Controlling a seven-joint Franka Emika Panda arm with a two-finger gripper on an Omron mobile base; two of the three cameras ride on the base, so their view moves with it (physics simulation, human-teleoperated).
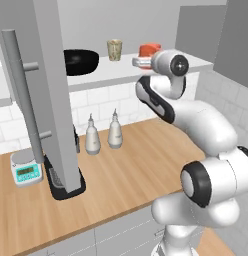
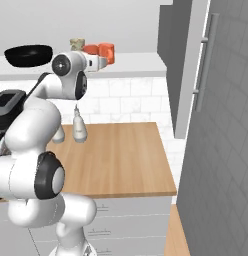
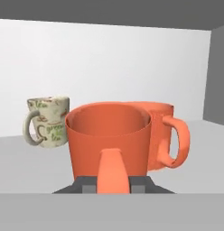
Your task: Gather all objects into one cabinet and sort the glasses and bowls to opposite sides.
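Key relation: the near bright orange mug-like cup (image 3: 109,140) stands directly ahead of the two-finger gripper (image 3: 113,186), centred on the hand camera's line, with its handle pointing straight back at the fingers.
Cup axis: upright, mouth up; it appears to stand on the white cabinet shelf (image 1: 111,72).
Finger state: cannot be told; the cup's handle covers the fingertips in the hand view, and whether the jaws grip it or only flank it is not shown.
Arm position: the wrist is raised to shelf level, with the gripper (image 1: 142,61) at the orange cup (image 1: 149,50) toward the shelf's right end.
Second cup: another orange mug-like cup (image 3: 163,135) stands just behind and right of the first, handle to the right.
Tumbler: a beige speckled cup (image 3: 47,121) stands well left of the orange pair; the hand view shows a handle on it.
Bowl: a wide glossy black bowl (image 1: 81,61) sits at the shelf's left end, partly behind the open grey cabinet door (image 1: 53,95).
Count, orange cups: two.
Count, beige cups: one.
Count, bowls: one.
Count, white pear-shaped bottles (image 1: 92,136) on the wooden counter (image 1: 136,165): two.
Judgement: bowl left and cups right already reads as sorted.
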